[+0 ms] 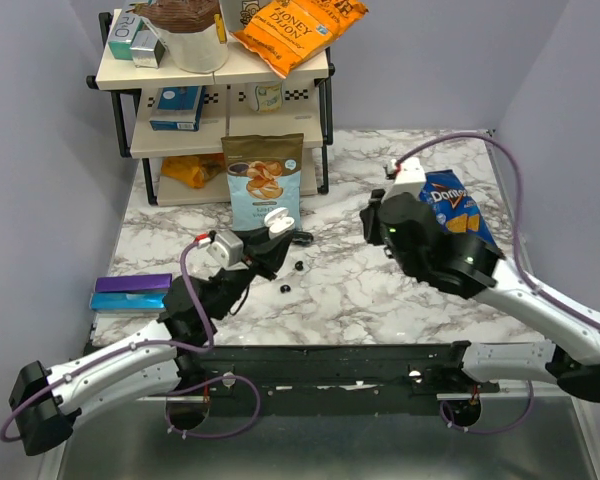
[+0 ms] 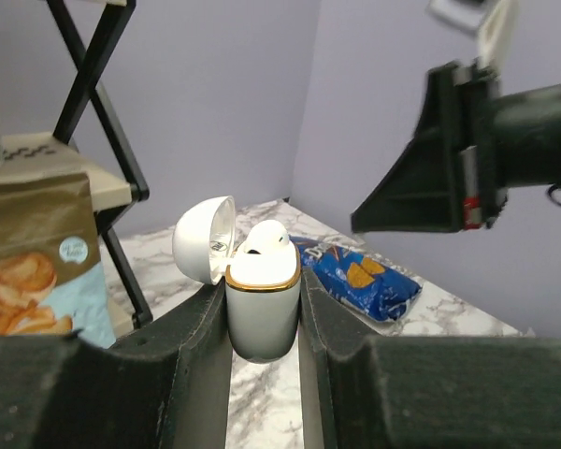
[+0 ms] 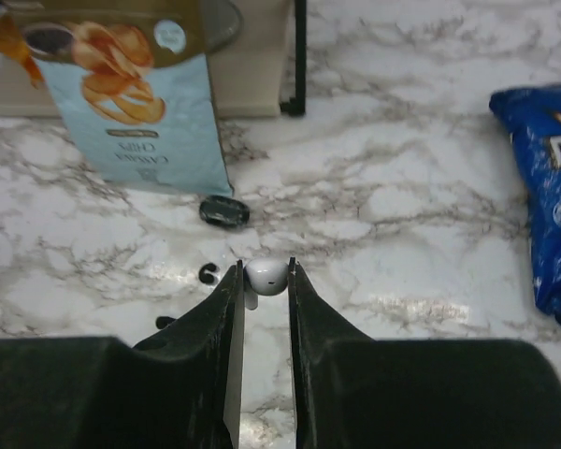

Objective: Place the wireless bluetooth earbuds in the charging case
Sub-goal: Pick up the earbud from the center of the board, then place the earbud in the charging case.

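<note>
A white charging case [image 2: 262, 313] with a gold rim is held upright above the marble table [image 1: 360, 290], my left gripper [image 2: 263, 285] shut on its sides. Its lid [image 2: 204, 238] is swung open to the left and one white earbud [image 2: 267, 237] sits in it. In the top view the case [image 1: 277, 218] hangs in front of the chips bag. My right gripper [image 3: 264, 281] is shut on a second white earbud [image 3: 269, 276], pinched at the fingertips above the table. From above, the right gripper [image 1: 372, 222] is right of the case, a gap between them.
A black oval piece [image 3: 224, 210] and small black bits [image 3: 207, 272] lie on the marble below the right gripper. A light-blue chips bag [image 1: 264, 180] leans on a shelf rack [image 1: 220, 100]. A blue Doritos bag [image 1: 458, 210] lies right; a purple box [image 1: 130, 292] lies left.
</note>
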